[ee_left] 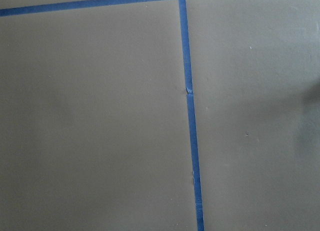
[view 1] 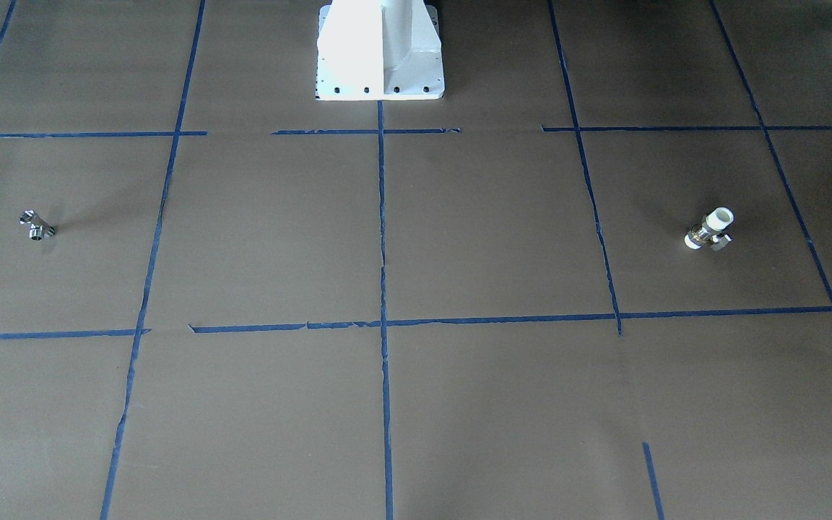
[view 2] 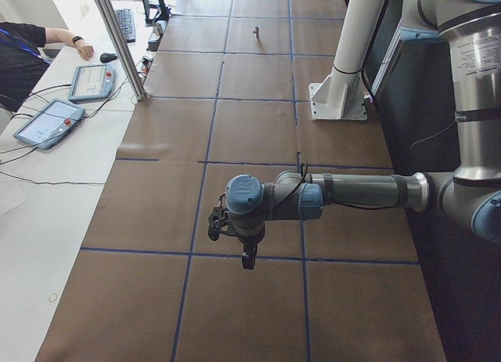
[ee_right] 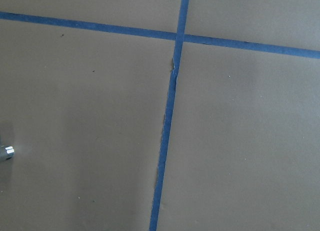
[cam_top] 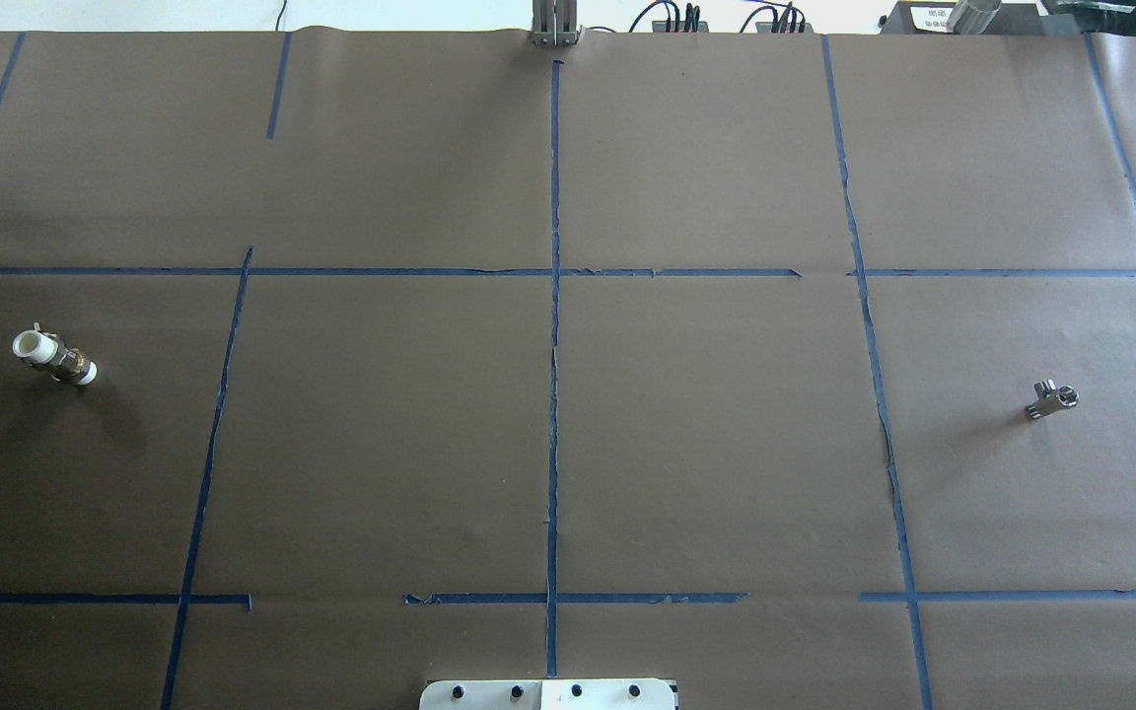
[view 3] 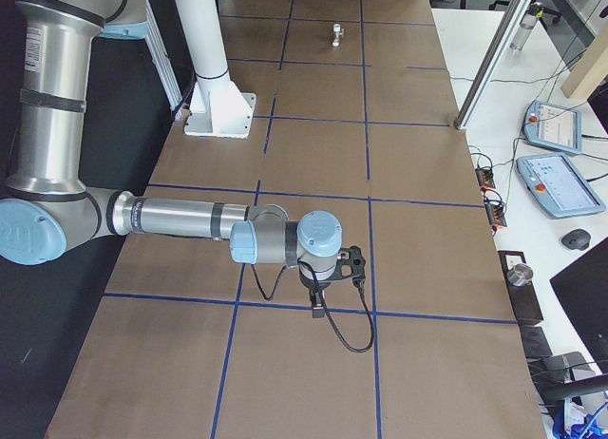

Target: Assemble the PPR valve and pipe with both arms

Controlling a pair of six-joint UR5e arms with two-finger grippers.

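Observation:
The PPR valve, with white ends and a metal middle, lies on the table's left side; it also shows in the front view and far off in the right side view. The chrome pipe lies on the right side, seen too in the front view, far off in the left side view and as a sliver at the right wrist view's edge. The left gripper and right gripper point down, high above the table, holding nothing I can see. I cannot tell whether they are open or shut.
The robot's white pedestal stands at the table's near-robot edge. Brown paper with a blue tape grid covers the table. An aluminium post, tablets and an operator's arm are on the side bench.

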